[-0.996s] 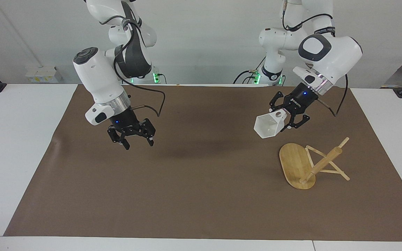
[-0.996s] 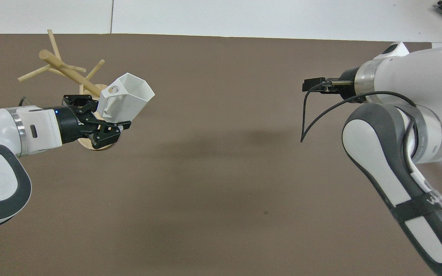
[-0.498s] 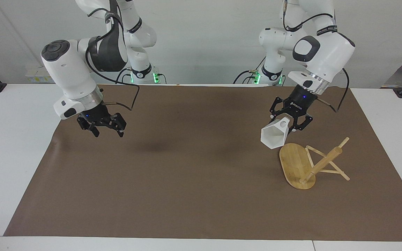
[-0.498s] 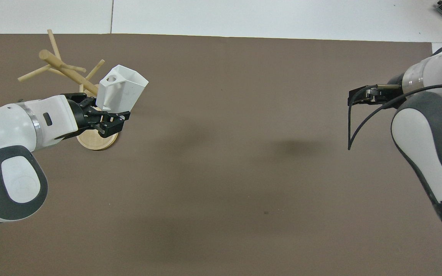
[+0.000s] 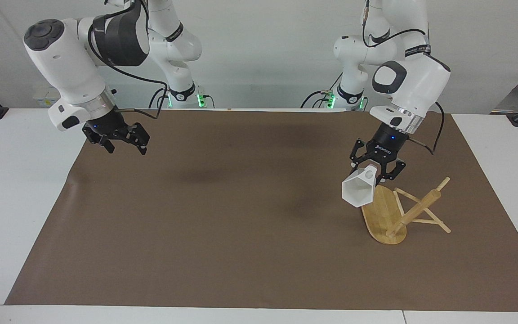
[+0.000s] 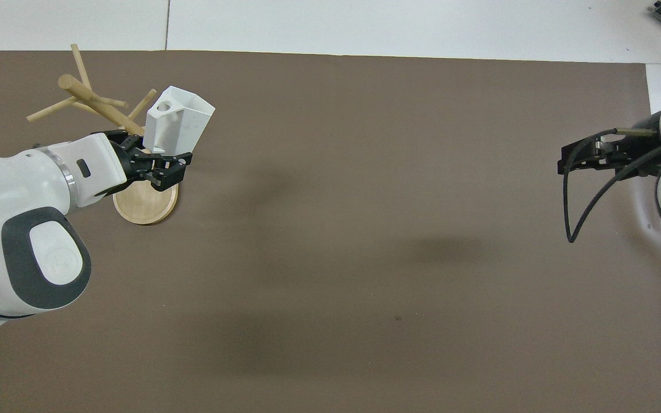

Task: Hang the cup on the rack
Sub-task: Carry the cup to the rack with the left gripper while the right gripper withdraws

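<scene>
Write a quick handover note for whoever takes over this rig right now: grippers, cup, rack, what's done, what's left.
Left gripper: shut on the cup, holding it in the air, tilted, over the rack's base.
Right gripper: open, holding nothing, still moving back, up over the right arm's end of the table.
Rack: on the brown mat at the left arm's end, pegs bare.
Done: cup picked up and brought to the rack.
Left: slip the handle hole over a peg, release, back away.

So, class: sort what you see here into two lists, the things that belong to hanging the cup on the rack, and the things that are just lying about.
Belongs to the job:
- cup, held up over the rack's base
- rack
- left pincer, shut on the cup

Just there:
- brown mat
- right pincer, open, moving back over the mat, holding nothing
</scene>
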### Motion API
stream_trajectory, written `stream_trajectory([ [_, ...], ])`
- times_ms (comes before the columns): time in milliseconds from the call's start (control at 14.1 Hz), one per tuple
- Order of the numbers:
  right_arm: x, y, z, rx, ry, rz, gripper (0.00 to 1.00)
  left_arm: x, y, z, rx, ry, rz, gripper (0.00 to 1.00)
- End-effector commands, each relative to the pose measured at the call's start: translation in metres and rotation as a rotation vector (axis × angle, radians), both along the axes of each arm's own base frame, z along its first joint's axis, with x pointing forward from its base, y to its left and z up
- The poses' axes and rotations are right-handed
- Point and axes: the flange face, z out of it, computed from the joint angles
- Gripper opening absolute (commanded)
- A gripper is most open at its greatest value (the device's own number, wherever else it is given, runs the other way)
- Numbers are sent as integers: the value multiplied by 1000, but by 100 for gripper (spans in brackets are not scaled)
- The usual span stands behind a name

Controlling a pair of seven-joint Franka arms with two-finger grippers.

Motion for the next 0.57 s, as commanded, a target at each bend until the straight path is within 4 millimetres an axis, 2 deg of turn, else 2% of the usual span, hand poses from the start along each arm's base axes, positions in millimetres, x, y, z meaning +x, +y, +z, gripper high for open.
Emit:
stream_trajectory([
  [0, -11, -6, 19, -27, 22, -12, 100, 6, 12, 3, 7, -10, 40, 0],
  [71, -16, -7, 28, -28, 17, -14, 100, 7, 14, 1, 6, -7, 47, 0],
  [213, -21, -9, 34, -27, 17, -19, 100, 16, 30, -4, 6, -21, 97, 0],
  [498, -22, -18, 38, -30, 0, -28, 100, 17, 32, -11, -39, 26, 185, 0],
])
